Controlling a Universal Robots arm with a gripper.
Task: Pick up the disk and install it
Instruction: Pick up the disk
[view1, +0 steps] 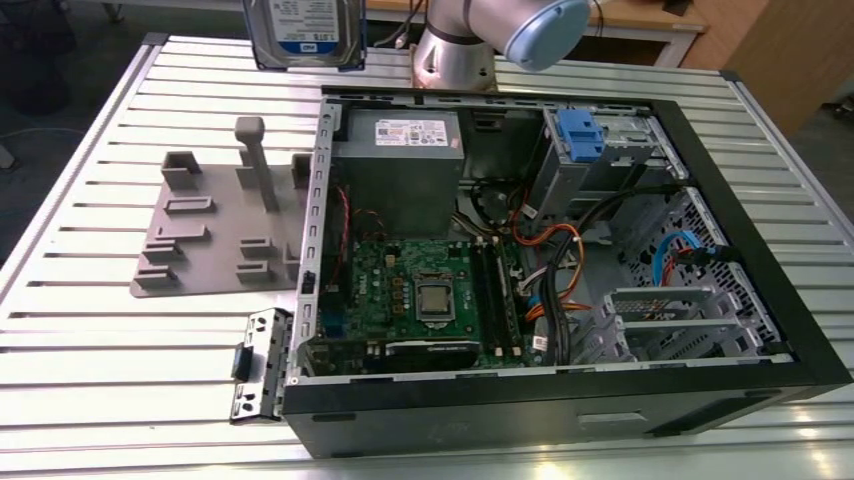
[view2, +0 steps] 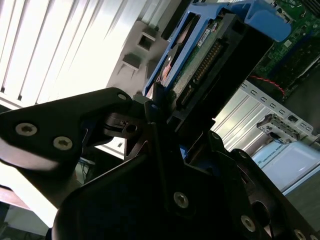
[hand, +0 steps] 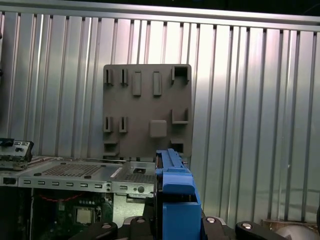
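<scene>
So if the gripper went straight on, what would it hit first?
Likely the grey plate beside the case, with the disk the gripper holds touching first; depth is unclear.

Your disk (view1: 304, 32) is hanging upright in the air at the scene's top, left of centre, showing its white-and-blue label, blue rails running along its edges.

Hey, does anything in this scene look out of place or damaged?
Nothing looks damaged. One loose piece: a small grey metal bracket lies on the slatted table beside the open black computer case. The silver blue-framed disk hangs in the gripper.
</scene>
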